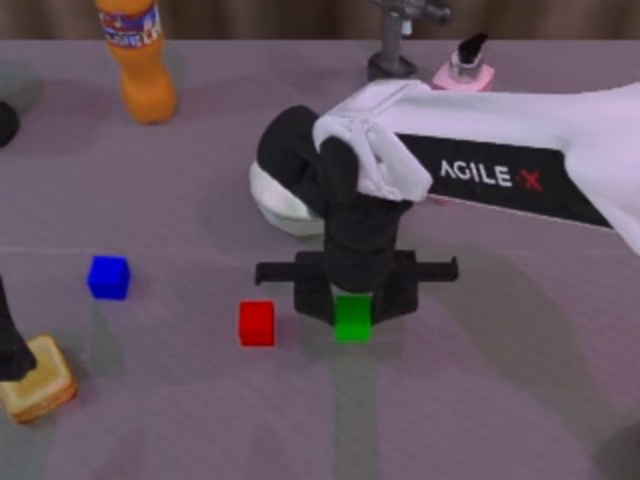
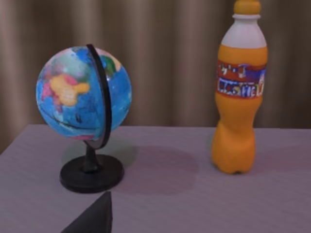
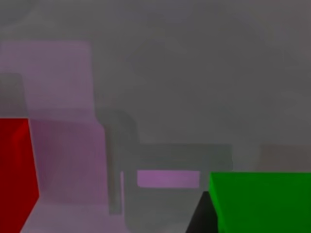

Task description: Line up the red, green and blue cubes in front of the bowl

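My right arm reaches over the white bowl point(image 1: 272, 205) and hides most of it. My right gripper point(image 1: 352, 306) points down in front of the bowl, shut on the green cube point(image 1: 351, 318). In the right wrist view a dark finger point(image 3: 200, 216) touches the side of the green cube point(image 3: 262, 204). The red cube point(image 1: 256, 323) lies on the table just left of the green one, in the same row, and also shows as the red cube point(image 3: 14, 170). The blue cube point(image 1: 108, 277) sits farther left and slightly farther back. My left gripper point(image 1: 10, 350) is parked at the left edge, open.
An orange soda bottle point(image 1: 140, 60) stands at the back left, beside a globe point(image 2: 82, 94) on a black stand. A tan toast block point(image 1: 38, 385) lies by the left gripper. A pink dispenser bottle point(image 1: 466, 65) and a grey stand point(image 1: 393, 45) are at the back.
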